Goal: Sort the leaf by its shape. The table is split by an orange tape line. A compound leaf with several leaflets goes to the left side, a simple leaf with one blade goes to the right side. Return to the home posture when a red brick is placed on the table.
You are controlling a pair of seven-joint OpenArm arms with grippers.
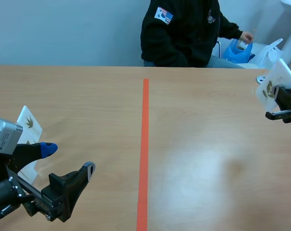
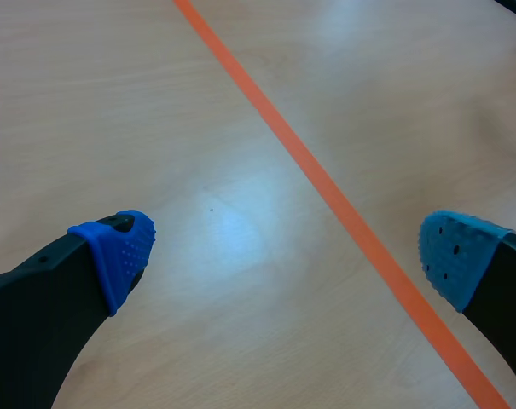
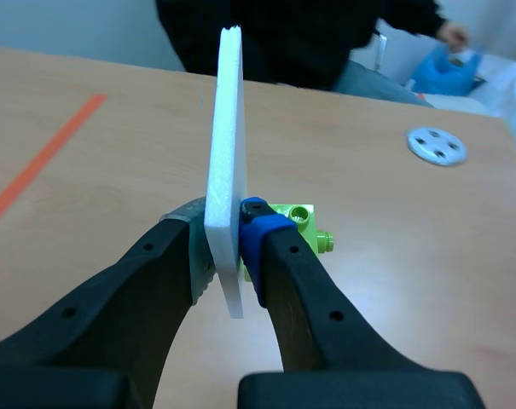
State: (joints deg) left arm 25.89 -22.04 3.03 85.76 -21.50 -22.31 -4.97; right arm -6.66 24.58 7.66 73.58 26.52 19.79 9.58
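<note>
My right pincer (image 3: 228, 247) is clamped on the lower edge of the white leaf card (image 3: 226, 145), held upright over the right side of the worktop (image 1: 208, 159). My left pincer (image 2: 287, 247) is wide open and empty. Risk: the thin card may pivot on release and tip onto the green brick (image 3: 296, 223) just beyond. 1 other card (image 1: 29, 122) sits left of the orange tape line (image 1: 145, 144).

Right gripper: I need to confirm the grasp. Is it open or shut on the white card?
Shut: the right gripper clamps the white card upright, a finger pressed on each face.
</note>
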